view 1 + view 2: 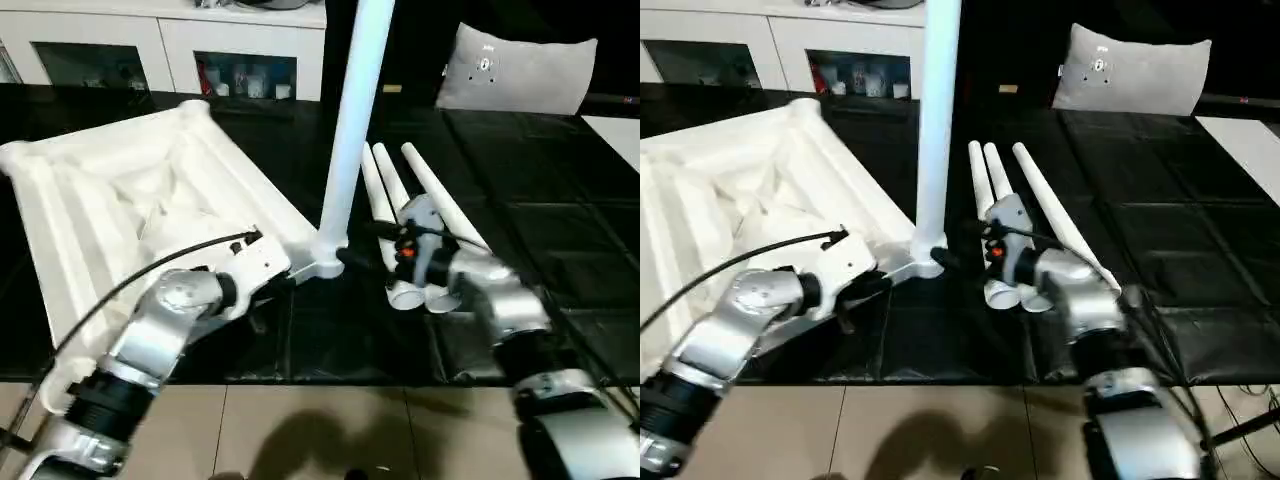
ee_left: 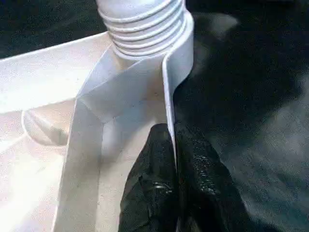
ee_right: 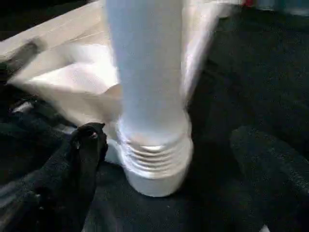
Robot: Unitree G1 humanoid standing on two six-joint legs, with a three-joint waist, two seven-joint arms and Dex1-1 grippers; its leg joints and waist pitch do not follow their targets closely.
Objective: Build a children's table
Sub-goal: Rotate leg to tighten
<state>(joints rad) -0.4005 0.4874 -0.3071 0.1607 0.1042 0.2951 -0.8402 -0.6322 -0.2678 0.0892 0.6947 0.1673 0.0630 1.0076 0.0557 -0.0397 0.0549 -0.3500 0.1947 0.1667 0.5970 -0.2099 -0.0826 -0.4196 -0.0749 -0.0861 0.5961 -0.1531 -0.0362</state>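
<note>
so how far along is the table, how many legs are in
One leg stands upright in the near corner socket of the upturned table top, though threads still show at its base. In hand: the left gripper pinches the top's rim beside that socket, while the right gripper sits open around the leg's base. Left: three legs lie loose on the black surface.

One table top [image 1: 120, 200]; one leg upright [image 1: 355, 110] in socket; three loose legs [image 1: 420, 215]; one cushion [image 1: 515, 70].
</note>
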